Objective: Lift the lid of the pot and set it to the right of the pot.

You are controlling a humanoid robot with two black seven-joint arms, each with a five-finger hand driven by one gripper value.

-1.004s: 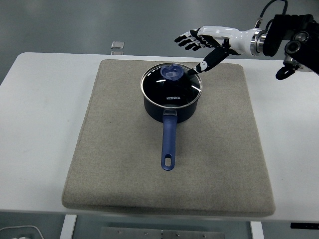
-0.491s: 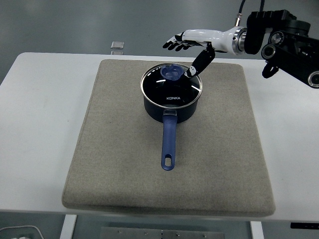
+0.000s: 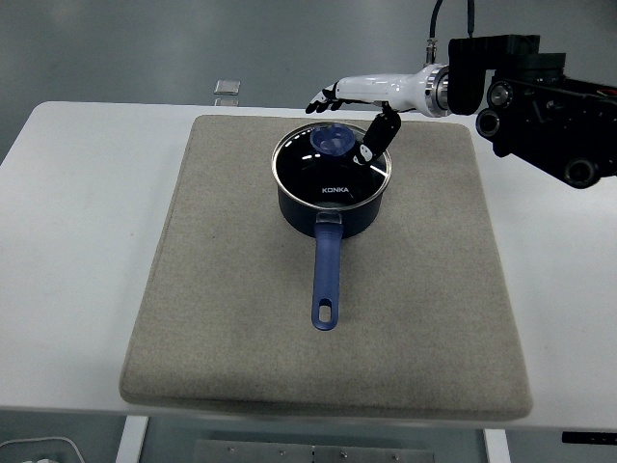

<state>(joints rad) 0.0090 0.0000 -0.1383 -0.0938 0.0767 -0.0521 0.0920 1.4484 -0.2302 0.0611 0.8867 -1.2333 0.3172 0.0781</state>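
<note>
A dark blue pot (image 3: 333,207) stands on the grey mat (image 3: 222,289), its long blue handle (image 3: 326,280) pointing toward me. The glass lid (image 3: 333,166) sits on the pot, with a blue knob (image 3: 334,141) on top. My right hand (image 3: 349,111) reaches in from the right and hovers just behind and right of the knob. Its fingers are spread and hold nothing. The thumb (image 3: 374,137) hangs down over the lid's right rim, close to the knob. The left arm is out of view.
The mat covers most of the white table (image 3: 77,193). A small pale object (image 3: 228,88) lies beyond the table's far edge. The mat right of the pot (image 3: 443,212) is bare.
My right hand has moved left and slightly down toward the lid knob. The forearm has swung further in over the table. The pot and lid have not moved.
</note>
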